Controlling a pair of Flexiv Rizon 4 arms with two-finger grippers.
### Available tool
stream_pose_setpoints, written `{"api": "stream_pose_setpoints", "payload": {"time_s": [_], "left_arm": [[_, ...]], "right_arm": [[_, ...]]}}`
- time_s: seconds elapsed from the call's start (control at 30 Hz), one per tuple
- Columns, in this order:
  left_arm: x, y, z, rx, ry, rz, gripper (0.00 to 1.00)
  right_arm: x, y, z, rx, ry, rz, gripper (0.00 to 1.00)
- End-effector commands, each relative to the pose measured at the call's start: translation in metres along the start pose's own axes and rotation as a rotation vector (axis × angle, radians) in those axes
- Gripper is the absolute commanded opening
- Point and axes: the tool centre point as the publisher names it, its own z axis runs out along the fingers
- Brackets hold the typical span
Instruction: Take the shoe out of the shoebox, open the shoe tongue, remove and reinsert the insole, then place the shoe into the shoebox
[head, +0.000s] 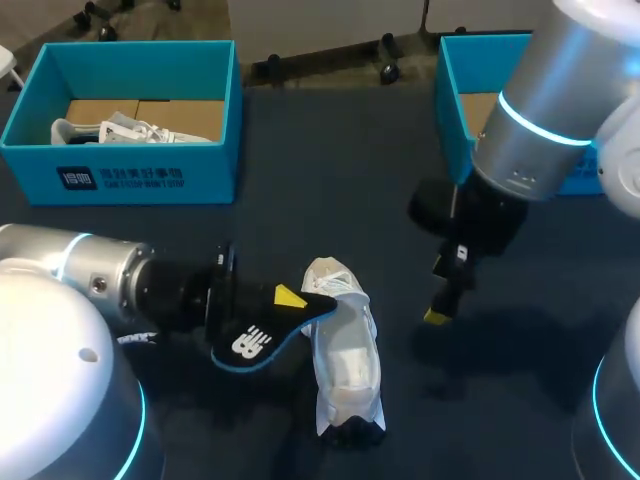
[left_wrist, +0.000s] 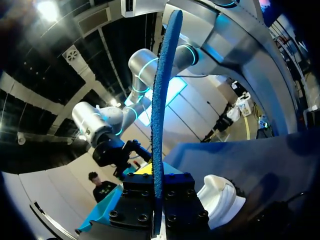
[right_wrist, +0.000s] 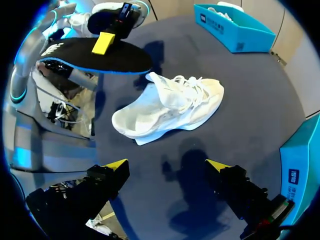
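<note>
The left arm comes in low from the left side and lies almost level over the table (head: 300, 180). The left gripper (head: 290, 300) is closed on the insole (head: 255, 338), which is black with a blue edge. One yellow fingertip presses on the insole's top face. In the left wrist view the insole stands edge-on between the two fingers. The insole is held in the air, and its free end is close to the shoe (head: 345, 360); I cannot tell if they touch.

The white shoe lies on the dark table between the two arms, outside both boxes, just beside the left gripper.

The right arm comes in from the upper right corner and bends down, so the right gripper (right_wrist: 167, 167) points at the table, near the shoe but apart from it. Its fingers are spread wide with nothing between them.

The left shoebox (head: 150, 180) stands at the far left with another white shoe (head: 135, 130) inside. The right shoebox (head: 455, 110) stands at the far right, partly hidden behind the right arm.
</note>
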Motion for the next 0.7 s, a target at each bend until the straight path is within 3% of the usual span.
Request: {"api": "stream_pose_setpoints", "payload": {"time_s": [0.03,0.3,0.7], "left_arm": [[0.003,-0.001,0.008,0.025,-0.002,-0.026,0.0],[0.01,-0.01,0.025,0.072,-0.024,-0.129,0.0],[0.034,-0.025,0.038,0.055,-0.015,-0.236,0.0]], "right_arm": [[0.001,0.0,0.002,0.006,-0.015,-0.027,1.0],[0.009,-0.01,0.038,0.001,-0.082,-0.078,1.0],[0.024,-0.008,0.063,0.015,-0.126,-0.125,1.0]]}}
